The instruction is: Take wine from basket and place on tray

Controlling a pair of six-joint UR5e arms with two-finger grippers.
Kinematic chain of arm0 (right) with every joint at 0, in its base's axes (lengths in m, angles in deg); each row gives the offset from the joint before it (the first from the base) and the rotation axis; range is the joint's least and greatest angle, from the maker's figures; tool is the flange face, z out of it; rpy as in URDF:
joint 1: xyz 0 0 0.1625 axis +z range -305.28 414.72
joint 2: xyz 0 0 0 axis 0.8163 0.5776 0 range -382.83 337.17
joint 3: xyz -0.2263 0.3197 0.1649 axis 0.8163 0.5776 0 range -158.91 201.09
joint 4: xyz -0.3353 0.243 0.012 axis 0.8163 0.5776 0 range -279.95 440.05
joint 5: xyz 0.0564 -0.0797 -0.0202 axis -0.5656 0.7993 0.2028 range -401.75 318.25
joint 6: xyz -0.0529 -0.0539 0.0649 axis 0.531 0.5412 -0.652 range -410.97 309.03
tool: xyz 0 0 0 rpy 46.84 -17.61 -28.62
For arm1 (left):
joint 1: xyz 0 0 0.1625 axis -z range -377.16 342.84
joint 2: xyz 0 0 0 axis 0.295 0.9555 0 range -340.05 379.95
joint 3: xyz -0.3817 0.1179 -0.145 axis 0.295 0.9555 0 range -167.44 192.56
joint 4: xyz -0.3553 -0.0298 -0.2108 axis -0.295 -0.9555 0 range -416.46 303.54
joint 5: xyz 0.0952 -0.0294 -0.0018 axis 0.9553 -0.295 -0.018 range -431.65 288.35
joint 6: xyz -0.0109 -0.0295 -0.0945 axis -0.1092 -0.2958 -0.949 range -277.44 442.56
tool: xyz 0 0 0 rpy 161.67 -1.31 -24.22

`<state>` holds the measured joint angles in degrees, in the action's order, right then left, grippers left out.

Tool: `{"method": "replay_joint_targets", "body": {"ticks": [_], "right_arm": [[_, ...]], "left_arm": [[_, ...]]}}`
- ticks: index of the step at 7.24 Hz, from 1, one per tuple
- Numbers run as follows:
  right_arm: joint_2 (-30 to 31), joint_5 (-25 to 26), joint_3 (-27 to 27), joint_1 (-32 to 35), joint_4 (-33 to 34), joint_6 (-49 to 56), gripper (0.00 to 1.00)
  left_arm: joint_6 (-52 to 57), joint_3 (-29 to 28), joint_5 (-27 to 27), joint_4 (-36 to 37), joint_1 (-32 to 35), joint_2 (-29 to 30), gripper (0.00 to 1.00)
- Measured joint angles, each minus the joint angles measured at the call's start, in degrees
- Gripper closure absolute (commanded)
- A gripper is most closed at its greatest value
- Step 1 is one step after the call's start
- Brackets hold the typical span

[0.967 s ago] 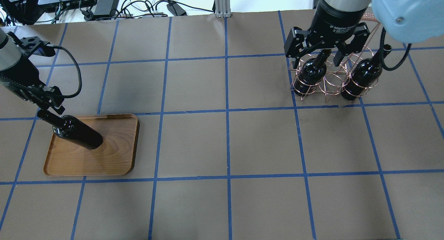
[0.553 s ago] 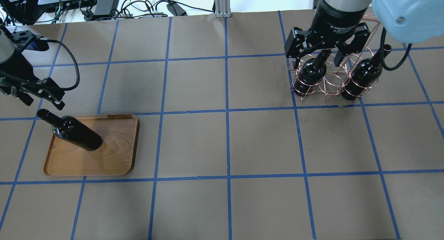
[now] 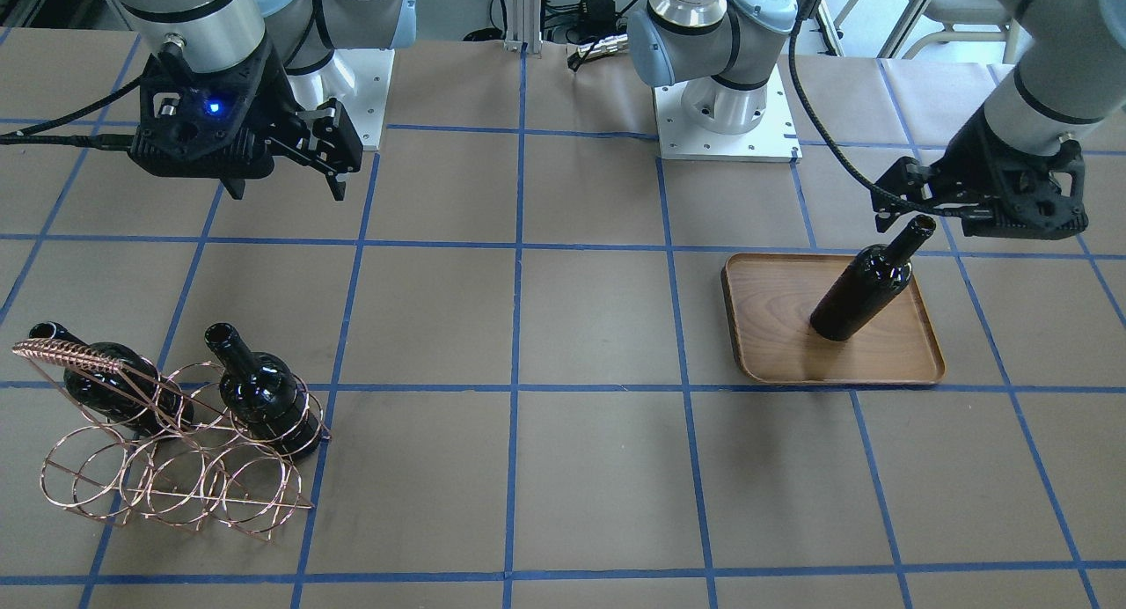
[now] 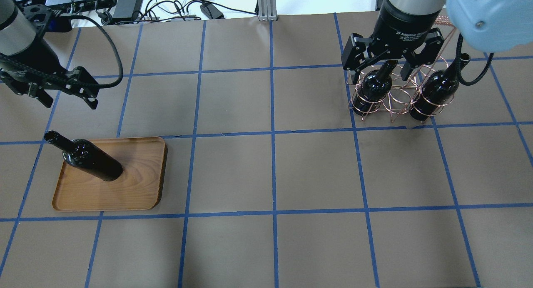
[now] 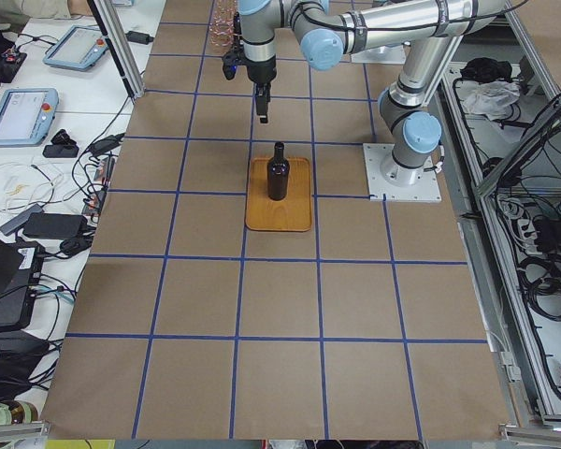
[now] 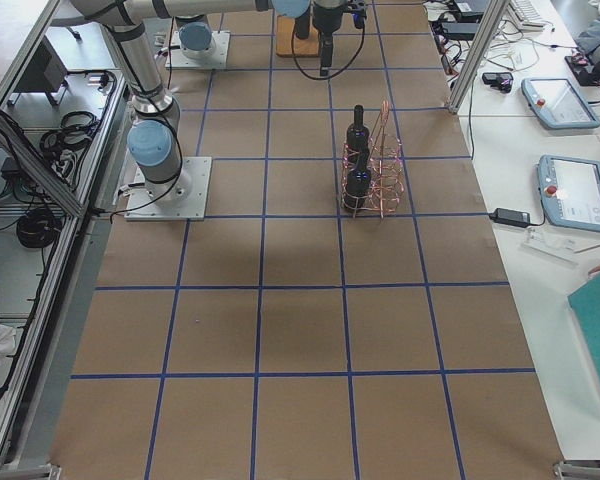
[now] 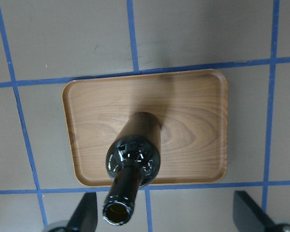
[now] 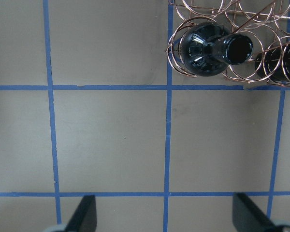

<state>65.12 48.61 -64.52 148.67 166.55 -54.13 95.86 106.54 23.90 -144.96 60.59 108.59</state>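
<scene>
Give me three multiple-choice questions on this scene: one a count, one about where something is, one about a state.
1. How many bottles are in the basket? A. one B. two C. three
2. Where does the bottle nearest the left gripper stand? A. on the tray B. in the basket C. on a chair
3. The left gripper is: A. shut on a bottle neck B. shut on the tray rim C. open and empty
Answers: 1 B, its two end rings are filled; 2 A, its base rests upright on the wood; 3 C, its jaws stand apart, clear of the bottle.
</scene>
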Motion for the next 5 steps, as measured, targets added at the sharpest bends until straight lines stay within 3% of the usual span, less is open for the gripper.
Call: {"method": "replay_joint_targets", "body": {"ticks": [5], "right_arm": [[0.03, -0.01, -0.17, 0.01, 0.07, -0.02, 0.0]], "left_arm": [[-6.26, -0.15, -7.32, 0.41, 9.49, -2.04, 0.0]]}}
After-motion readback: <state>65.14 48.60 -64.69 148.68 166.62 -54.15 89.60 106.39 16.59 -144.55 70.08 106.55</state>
